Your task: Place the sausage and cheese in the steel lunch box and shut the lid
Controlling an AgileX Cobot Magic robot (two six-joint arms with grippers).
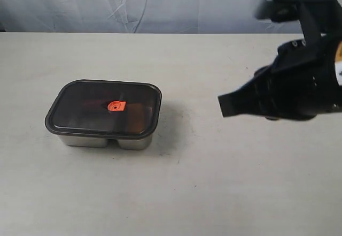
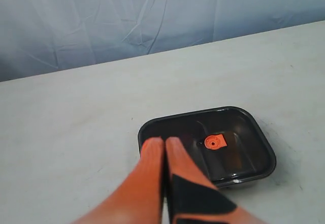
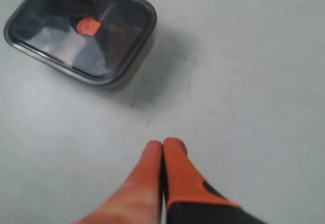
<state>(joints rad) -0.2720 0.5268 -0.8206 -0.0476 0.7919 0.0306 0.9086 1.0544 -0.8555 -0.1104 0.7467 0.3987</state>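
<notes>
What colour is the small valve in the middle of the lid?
The valve is orange, on the dark tinted lid; clearest in the exterior view.

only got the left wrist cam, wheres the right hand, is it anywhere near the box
observer: the right hand is off to the right of the box, well apart from it, tip pointing toward it.
operator: is it carrying anything
observer: no, the right wrist view shows its fingers pressed together with nothing between them.
operator: lid look seated from the side
observer: in the exterior view the lid lies level on the box, its rim overhanging the steel wall all along the near side. The far side is hidden.
</notes>
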